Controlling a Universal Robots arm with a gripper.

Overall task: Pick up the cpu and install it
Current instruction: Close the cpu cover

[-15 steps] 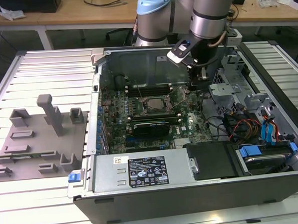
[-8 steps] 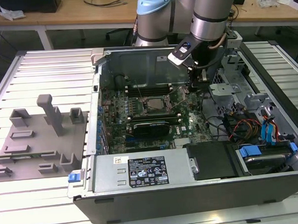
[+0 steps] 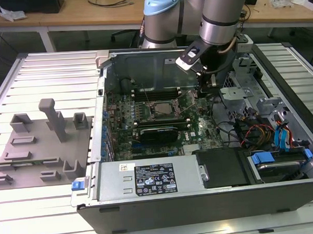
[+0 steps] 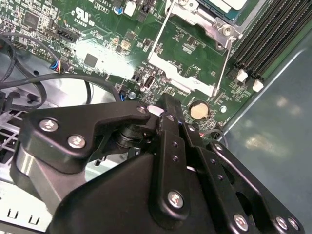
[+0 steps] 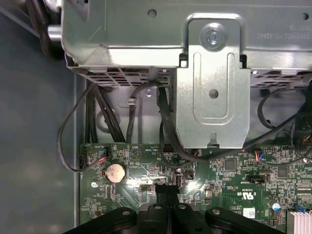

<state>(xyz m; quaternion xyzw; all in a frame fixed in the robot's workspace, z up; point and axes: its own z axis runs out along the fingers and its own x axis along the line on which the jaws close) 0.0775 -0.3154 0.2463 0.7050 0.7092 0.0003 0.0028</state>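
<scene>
Exterior view: fingers (image 3: 202,86) over motherboard (image 3: 201,126), clear of cpu (image 3: 161,109)

I work over a pale, slatted metal table (image 3: 44,75) that runs from the left edge of the exterior view to the right edge. Two things lie directly on it. At centre and right is an open desktop computer case (image 3: 213,200), laid on its side with its inside facing up and its dark wall towards the bottom of the frame. At left, just beside the case, lies a flat grey plastic fixture plate (image 3: 30,155) with upright blocks rising from it.
</scene>
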